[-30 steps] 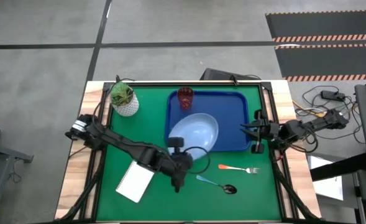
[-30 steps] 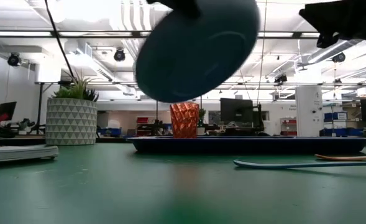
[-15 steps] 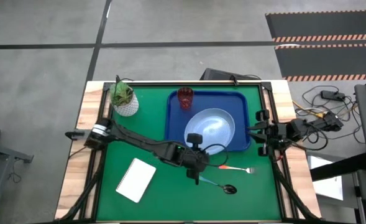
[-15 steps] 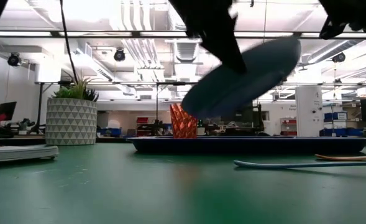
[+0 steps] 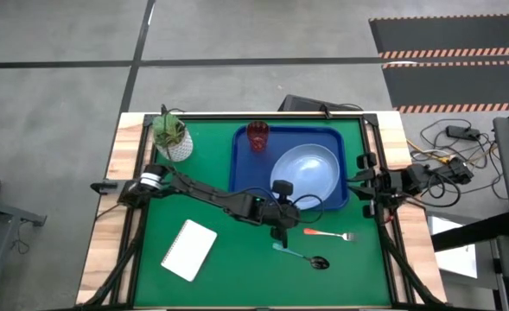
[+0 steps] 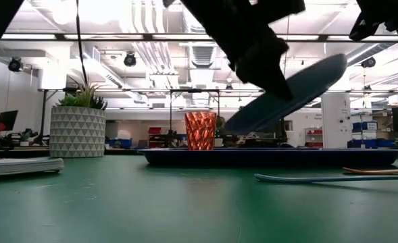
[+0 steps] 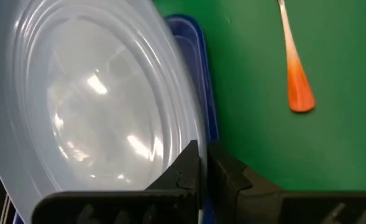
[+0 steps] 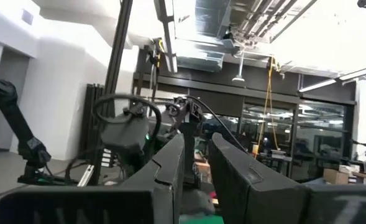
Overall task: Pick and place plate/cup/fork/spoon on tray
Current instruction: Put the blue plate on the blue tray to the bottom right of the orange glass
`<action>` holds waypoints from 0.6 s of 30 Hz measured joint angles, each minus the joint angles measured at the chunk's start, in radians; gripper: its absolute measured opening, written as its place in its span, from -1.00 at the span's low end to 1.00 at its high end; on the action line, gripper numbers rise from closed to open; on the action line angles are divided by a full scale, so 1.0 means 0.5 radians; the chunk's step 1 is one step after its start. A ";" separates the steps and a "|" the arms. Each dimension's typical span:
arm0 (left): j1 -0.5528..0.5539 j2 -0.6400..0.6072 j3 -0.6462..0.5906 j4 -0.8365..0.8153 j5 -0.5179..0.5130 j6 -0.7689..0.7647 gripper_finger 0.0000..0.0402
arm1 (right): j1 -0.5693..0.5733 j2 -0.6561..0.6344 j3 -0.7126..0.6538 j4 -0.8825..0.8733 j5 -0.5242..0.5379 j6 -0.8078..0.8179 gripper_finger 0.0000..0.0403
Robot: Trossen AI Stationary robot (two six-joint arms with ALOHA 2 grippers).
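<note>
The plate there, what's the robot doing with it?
The left tool grips the light-blue plate by its rim, holding it tilted above the dark-blue tray, not yet set down. The red cup already stands on the tray. The fork and spoon lie on the green mat. The right tool waits beside the tray.

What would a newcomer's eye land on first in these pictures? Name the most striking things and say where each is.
The light-blue plate stands out first: the left gripper holds it by its rim, tilted above the right half of the dark-blue tray. Next comes the dark-red cup, standing in the tray's far left corner. On the green mat nearer the camera lie the orange-handled fork and the teal-handled spoon.
</note>
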State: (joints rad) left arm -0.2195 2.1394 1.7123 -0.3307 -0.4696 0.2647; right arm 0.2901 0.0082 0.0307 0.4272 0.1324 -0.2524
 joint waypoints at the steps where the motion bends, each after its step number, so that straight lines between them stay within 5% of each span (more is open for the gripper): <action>1: 0.008 0.006 -0.001 0.008 0.001 0.009 -1.00 | 0.000 0.000 0.007 -0.016 -0.006 0.000 -0.69; 18: 0.145 0.041 -0.130 0.184 0.000 0.011 -1.00 | 0.000 0.000 0.215 -0.412 -0.163 0.118 -0.69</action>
State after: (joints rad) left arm -0.1469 2.1597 1.6474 -0.2386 -0.4698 0.2702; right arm 0.2901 0.0082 0.1380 0.2213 0.0509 -0.1934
